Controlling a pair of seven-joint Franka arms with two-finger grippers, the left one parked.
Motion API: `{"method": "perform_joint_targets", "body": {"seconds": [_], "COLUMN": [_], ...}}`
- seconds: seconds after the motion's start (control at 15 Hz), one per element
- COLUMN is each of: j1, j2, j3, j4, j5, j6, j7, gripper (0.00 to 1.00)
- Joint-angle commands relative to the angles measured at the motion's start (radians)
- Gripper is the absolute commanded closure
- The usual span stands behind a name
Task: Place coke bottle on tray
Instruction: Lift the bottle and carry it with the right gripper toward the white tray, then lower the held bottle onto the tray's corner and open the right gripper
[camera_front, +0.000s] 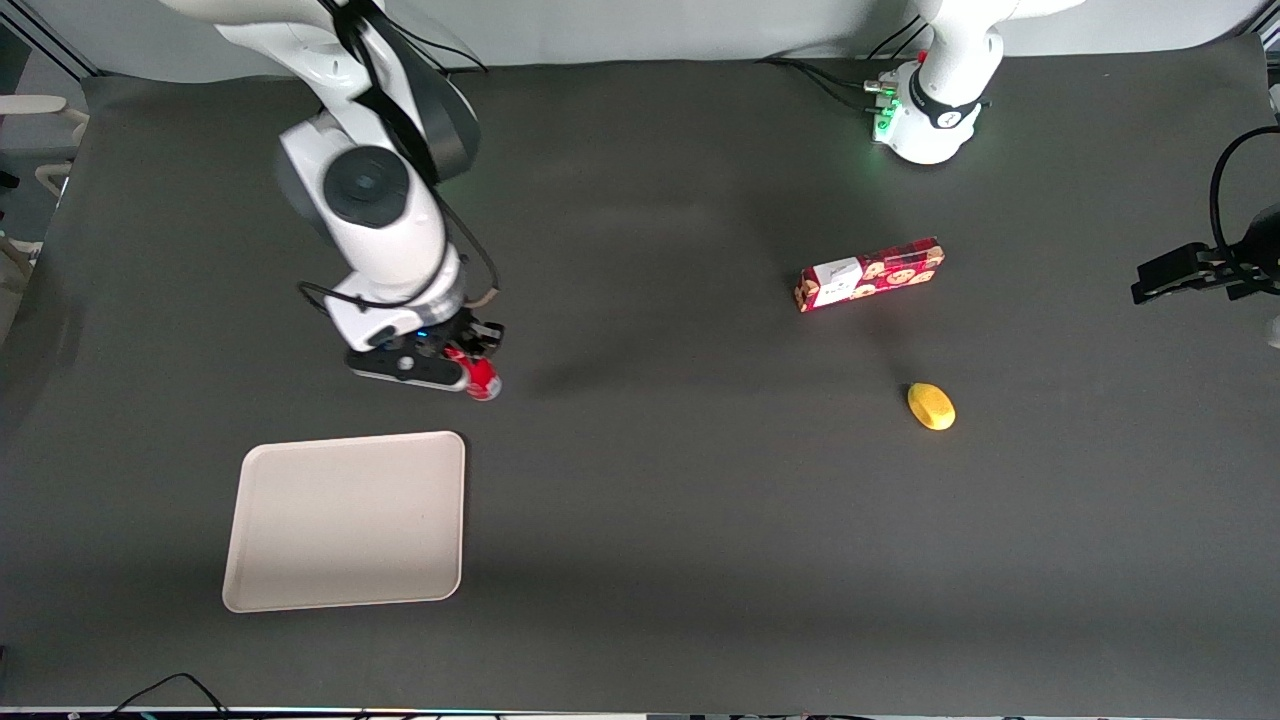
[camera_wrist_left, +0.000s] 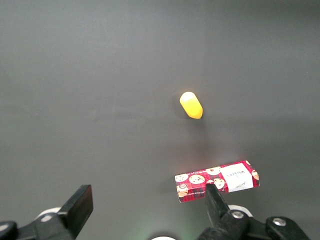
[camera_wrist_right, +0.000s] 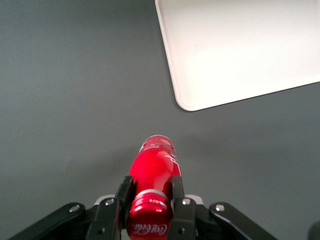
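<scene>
Toward the working arm's end of the dark table (camera_front: 640, 520) lay the tray (camera_front: 345, 520), cream-white, flat, nothing on it, nearer to the front camera than anything else out there. Just above it and farther from that camera hung the gripper (camera_front: 470, 362), and there it was, the coke bottle (camera_front: 482, 378), pinched between the two fingers (camera_wrist_right: 123, 196) just under its red cap! In the right wrist view the bottle (camera_wrist_right: 155, 172) pointed away from the gripper (camera_wrist_right: 150, 200), held clear above the mat, with the rounded corner of the tray (camera_wrist_right: 187, 102) close by but not under it. So the bottle was up in the air near the tray's rim, not on the tray.

Moving along toward the parked arm's end, well apart from all that, sat the long red cookie box (camera_front: 869, 274), and nearer to the front camera than it, a small yellow lemon-like thing (camera_front: 931, 406), both lying on the mat.
</scene>
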Motion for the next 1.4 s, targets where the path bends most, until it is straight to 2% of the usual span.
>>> {"method": "perform_joint_targets", "body": {"seconds": [0.0, 0.13, 0.33, 0.67, 0.73, 0.93, 1.0, 1.33], "j1": [-0.016, -0.033, -0.048, -0.087, -0.091, -0.137, -0.142, -0.193], "j2": [-0.037, -0.037, -0.041, -0.024, -0.007, 0.080, 0.116, 0.283], "j3": [-0.072, -0.115, -0.227, -0.425, -0.480, -0.594, -0.600, -0.595], "j4": [0.193, 0.276, 0.359, 0.407, 0.408, 0.407, 0.407, 0.397], "j5": [0.070, 0.073, 0.075, 0.090, 0.111, 0.275, 0.297, 0.325], "j6": [-0.216, -0.302, -0.374, -0.353, -0.315, -0.150, -0.113, 0.076], "j7": [-0.196, -0.314, -0.516, -0.880, -0.964, -1.123, -1.149, -1.207], "gripper": [1.00, 1.00, 1.00, 1.00, 1.00, 1.00, 1.00, 1.00]}}
